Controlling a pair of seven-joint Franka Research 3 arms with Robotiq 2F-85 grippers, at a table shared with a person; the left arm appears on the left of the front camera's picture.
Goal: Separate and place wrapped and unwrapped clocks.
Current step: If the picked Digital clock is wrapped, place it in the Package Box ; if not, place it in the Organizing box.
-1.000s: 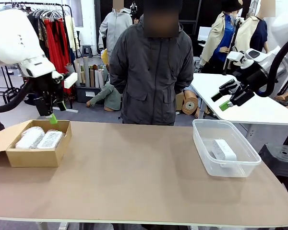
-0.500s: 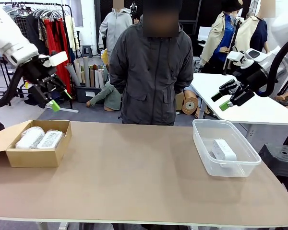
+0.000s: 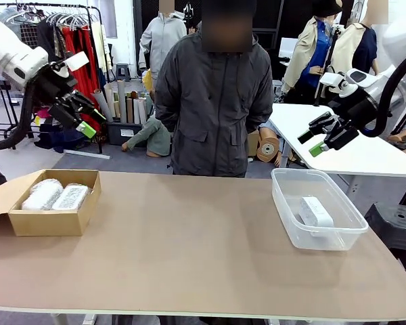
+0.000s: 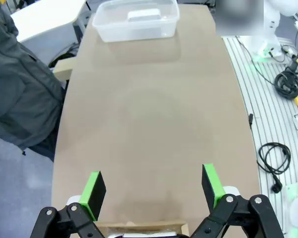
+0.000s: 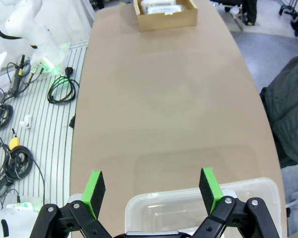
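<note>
On the desk [image 3: 189,244], the two wrapped clocks are lying side by side in the open cardboard box [image 3: 51,220] at the robot's left: the rounder wrapped bundle [image 3: 42,193] toward the box's outer side and the flat wrapped bundle [image 3: 70,196] just beside it, touching or nearly so. The bare white clock [image 3: 316,211] is resting alone in the clear plastic bin [image 3: 317,233] at the robot's right, so the sorting looks done or close to it.

The left gripper [image 3: 88,122] is hanging high above and behind the box with its jaws spread wide and nothing between them; the left wrist view shows its green pads [image 4: 95,187] well apart over bare desk. The right gripper [image 3: 321,139] is hovering above the bin's far edge, likewise spread and carrying nothing.

The bundles are probably light, but the crinkly film is likely giving a slick, yielding surface, so a pinch across the short width of the firm body inside would hold better than catching loose wrap. The bare clock appears rigid and smooth; its long flat sides suit the pads.
</note>
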